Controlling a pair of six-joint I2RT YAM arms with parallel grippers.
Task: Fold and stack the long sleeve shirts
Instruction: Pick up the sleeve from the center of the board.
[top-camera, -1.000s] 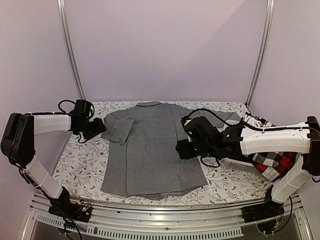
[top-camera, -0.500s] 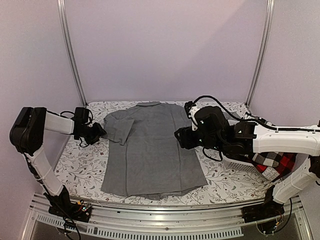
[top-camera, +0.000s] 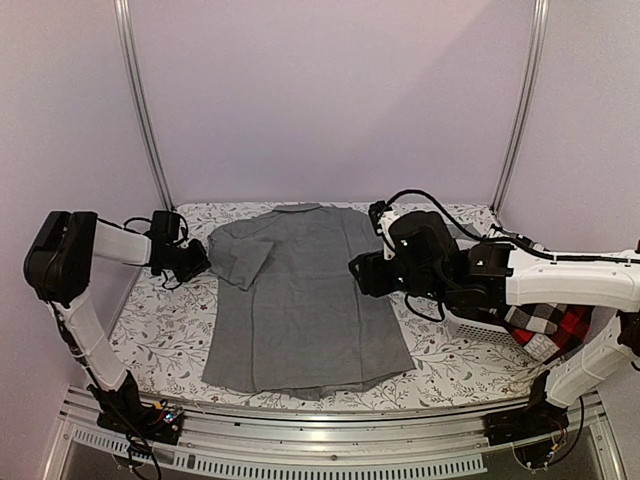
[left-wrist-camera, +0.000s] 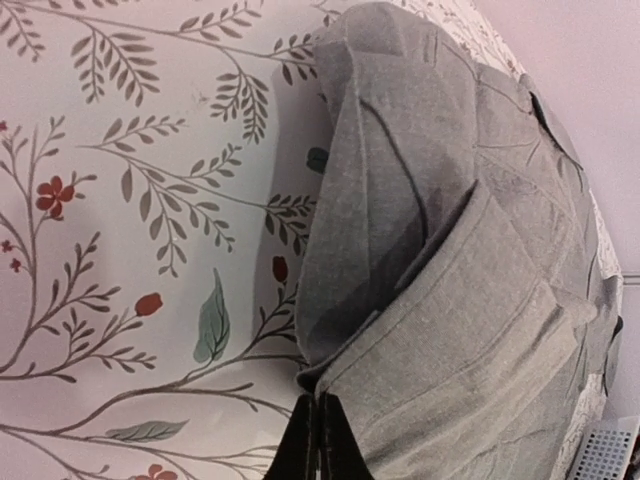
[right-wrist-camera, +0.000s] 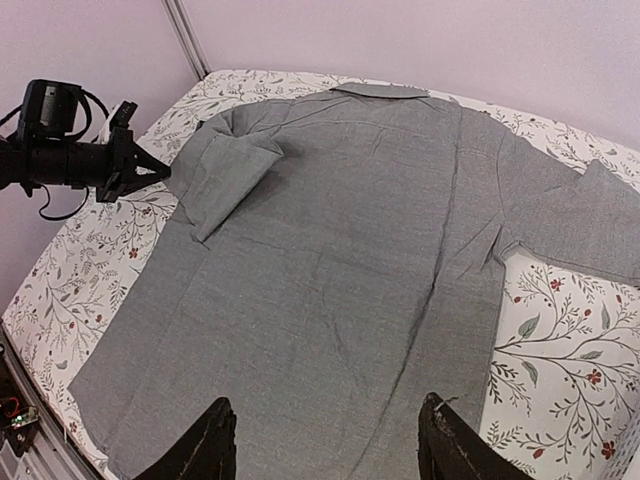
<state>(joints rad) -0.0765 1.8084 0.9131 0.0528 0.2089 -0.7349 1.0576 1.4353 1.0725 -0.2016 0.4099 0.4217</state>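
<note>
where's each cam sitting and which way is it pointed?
Top external: above, behind the bases, looking down at the table; both arms show.
Left wrist: low over the table, facing the folded sleeve of the grey shirt; shut fingertips show.
Right wrist: raised over the shirt, looking down across it; open fingers show.
Shared: top and right wrist both show the left pincer beside that sleeve.

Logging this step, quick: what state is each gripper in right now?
Left gripper: closed, empty, beside the folded sleeve of the grey shirt.
Right gripper: open, empty, above the shirt.
</note>
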